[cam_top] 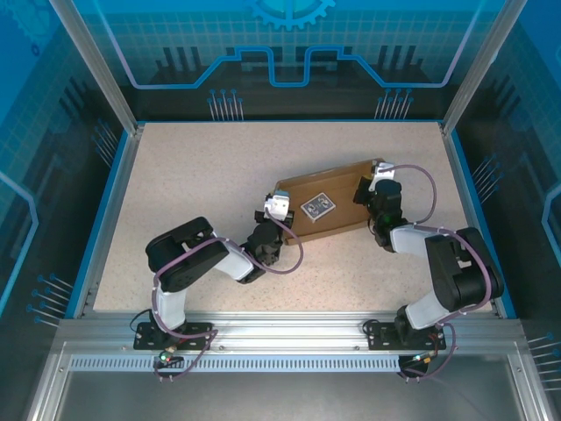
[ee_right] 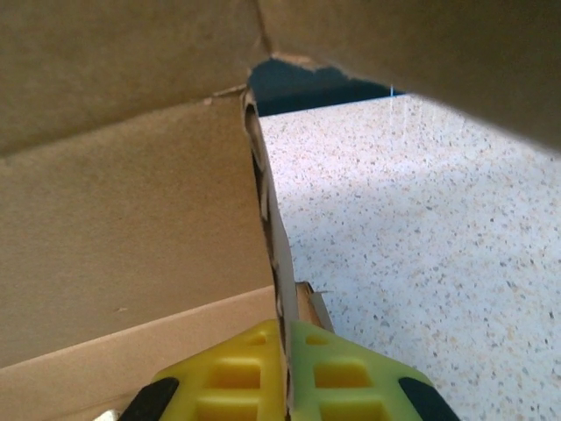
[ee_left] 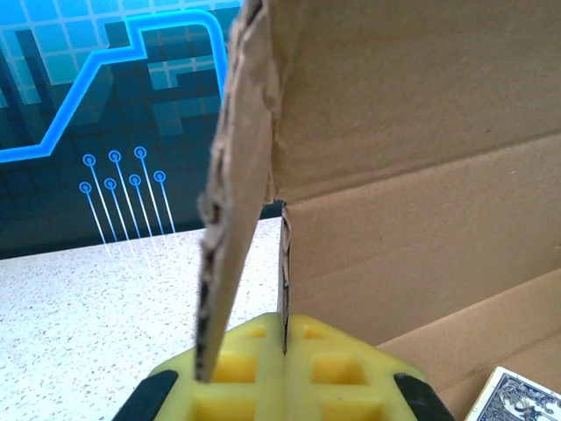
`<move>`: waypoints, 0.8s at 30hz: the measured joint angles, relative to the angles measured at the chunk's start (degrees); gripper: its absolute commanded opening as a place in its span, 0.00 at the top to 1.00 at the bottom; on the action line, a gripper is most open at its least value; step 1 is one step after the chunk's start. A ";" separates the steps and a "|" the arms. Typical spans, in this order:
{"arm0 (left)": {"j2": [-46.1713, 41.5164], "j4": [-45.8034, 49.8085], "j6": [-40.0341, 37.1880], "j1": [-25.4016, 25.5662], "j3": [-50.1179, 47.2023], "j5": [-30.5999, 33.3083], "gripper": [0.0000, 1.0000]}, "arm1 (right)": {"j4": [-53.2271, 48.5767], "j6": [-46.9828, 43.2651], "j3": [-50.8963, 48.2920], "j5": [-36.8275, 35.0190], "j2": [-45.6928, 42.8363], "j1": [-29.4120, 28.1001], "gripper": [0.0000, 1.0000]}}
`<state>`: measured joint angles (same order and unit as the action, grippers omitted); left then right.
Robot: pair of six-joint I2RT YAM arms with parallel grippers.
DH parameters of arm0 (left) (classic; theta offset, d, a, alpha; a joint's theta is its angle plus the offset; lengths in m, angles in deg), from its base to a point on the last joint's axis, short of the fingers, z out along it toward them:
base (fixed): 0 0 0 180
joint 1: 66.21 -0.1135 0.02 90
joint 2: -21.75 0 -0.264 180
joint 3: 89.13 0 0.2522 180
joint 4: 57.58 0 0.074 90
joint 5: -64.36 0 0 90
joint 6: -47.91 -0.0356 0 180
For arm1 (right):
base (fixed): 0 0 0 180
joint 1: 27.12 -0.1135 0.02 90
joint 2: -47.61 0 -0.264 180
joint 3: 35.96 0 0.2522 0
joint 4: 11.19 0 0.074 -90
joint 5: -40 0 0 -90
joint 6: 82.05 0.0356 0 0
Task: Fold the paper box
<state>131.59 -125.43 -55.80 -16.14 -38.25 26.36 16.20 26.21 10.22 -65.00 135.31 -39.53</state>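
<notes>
Bench point(cam_top: 175, 193): a speckled, pale surface with a blue rim. Both arms reach in from the near edge.

Paper box point(cam_top: 346, 195): brown corrugated cardboard lying right of the bench's middle, nearer the right edge than the left. It sits askew, with its right end turned toward the far edge. In the left wrist view point(ee_left: 421, 132) a low side wall stands upright and a broad panel rises above it. A ragged-edged flap hangs beside the wall on the left. In the right wrist view point(ee_right: 123, 219) a thin wall runs up the middle with cardboard panels to its left, and another panel leans overhead above bare bench.

Left claw point(cam_top: 274, 213): at the box's left end. Seen close from the wrist point(ee_left: 285, 351), the jaws are pressed together on the lower edge of the upright side wall, so it grips the paper box. The loose flap lies across the left jaw.

Right claw point(cam_top: 368, 189): at the box's right end. From its wrist point(ee_right: 285, 351), the jaws are closed tight on the thin cardboard wall, so it too grips the paper box.

Card pack point(cam_top: 317, 207): small, blue and white patterned, lying flat inside the box near its middle, between the two claws. One corner of it shows in the left wrist view point(ee_left: 517, 399).
</notes>
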 measured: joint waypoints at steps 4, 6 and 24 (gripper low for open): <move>0.00 -1.07 -0.74 0.09 -0.63 -0.63 1.00 | -2.82 1.14 -0.04 -0.26 -0.68 -0.17 0.89; 0.00 -1.57 -1.51 0.15 -0.94 -0.85 1.00 | -4.52 1.53 -0.04 -0.48 -0.96 -0.26 0.88; 0.02 -2.78 -4.52 0.48 -1.66 -2.82 1.00 | -21.55 2.32 0.04 2.12 -13.05 -0.31 0.62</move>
<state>131.61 -128.20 -60.33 -15.66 -39.91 23.54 -5.36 28.53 10.27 -62.88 122.26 -39.83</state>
